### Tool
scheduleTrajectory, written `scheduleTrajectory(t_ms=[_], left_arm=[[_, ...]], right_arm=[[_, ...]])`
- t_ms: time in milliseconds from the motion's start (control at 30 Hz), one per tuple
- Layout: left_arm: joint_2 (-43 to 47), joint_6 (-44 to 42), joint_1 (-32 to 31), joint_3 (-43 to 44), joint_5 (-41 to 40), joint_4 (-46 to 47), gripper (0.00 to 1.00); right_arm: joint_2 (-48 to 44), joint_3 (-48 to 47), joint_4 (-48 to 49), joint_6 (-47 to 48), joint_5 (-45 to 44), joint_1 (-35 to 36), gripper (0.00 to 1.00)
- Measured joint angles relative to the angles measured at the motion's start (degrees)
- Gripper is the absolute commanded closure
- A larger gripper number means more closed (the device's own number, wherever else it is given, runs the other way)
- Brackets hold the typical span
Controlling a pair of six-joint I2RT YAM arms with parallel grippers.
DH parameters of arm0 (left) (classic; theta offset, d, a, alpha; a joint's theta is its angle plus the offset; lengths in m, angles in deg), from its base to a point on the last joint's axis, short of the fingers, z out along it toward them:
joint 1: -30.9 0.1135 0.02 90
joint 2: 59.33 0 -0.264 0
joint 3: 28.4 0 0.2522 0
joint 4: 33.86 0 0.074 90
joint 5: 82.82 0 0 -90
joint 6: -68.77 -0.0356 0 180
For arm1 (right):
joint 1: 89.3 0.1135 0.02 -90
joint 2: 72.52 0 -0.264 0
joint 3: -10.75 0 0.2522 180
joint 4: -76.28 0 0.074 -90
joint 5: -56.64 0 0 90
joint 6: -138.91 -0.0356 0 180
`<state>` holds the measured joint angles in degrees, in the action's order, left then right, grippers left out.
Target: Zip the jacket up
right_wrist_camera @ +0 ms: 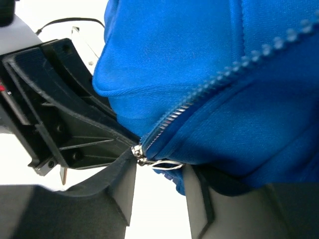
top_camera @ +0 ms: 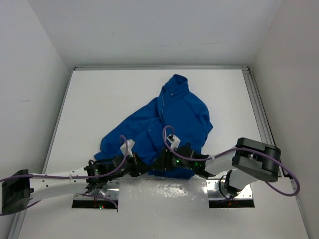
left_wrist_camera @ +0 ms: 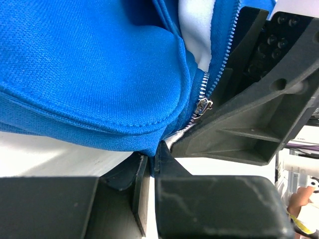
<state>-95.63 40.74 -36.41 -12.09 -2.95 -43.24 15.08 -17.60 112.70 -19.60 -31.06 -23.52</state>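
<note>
The royal-blue jacket (top_camera: 174, 119) lies crumpled on the white table, collar far, hem near the arms. My left gripper (top_camera: 138, 168) is at the hem. In the left wrist view it (left_wrist_camera: 151, 160) is shut on the jacket's bottom edge (left_wrist_camera: 99, 89), just below the silver zipper slider (left_wrist_camera: 202, 107). My right gripper (top_camera: 164, 162) is right beside it. In the right wrist view its jaws (right_wrist_camera: 159, 174) stand apart. The slider (right_wrist_camera: 135, 152) touches the left finger, and the thin pull tab (right_wrist_camera: 164, 163) lies across the gap. Open zipper teeth (right_wrist_camera: 199, 92) run up and to the right.
The white table (top_camera: 99, 109) is walled in on three sides. The two grippers almost touch: the right gripper's black body (left_wrist_camera: 249, 124) fills the right of the left wrist view, and the left gripper's body (right_wrist_camera: 55, 124) fills the left of the right wrist view.
</note>
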Motion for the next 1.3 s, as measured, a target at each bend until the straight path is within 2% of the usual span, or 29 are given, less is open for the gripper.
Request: scheduleTrajectory(t_ms=[33,133,567,867,1167,1300], left_arm=[[0.1,0.0,0.0,0.0,0.0,0.1,1.0],[0.3,0.0,0.0,0.0,0.0,0.1,1.0],[-0.7,-0.3,0.0,0.0,0.0,0.1,1.0],[-1.1,-0.5,0.0,0.0,0.0,0.1,1.0],[-1.2,-0.5,0.0,0.0,0.0,0.1,1.0],[-1.2,-0.5,0.0,0.0,0.0,0.1,1.0]], right_arm=[[-0.6,0.2,-0.1,-0.1,-0.2,0.0,0.54],[-2.6,0.9,-0.6,-0.1,-0.8,0.0,0.52],[-7.6,1.7,-5.0,2.3,-3.5,0.0,0.54],[-8.8,1.9,-6.6,3.4,-3.8,0.0,0.65],[-10.0,1.9,-8.2,4.2,-3.9,0.3,0.72],[-10.7,1.9,-9.2,4.7,-4.5,0.6,0.71]])
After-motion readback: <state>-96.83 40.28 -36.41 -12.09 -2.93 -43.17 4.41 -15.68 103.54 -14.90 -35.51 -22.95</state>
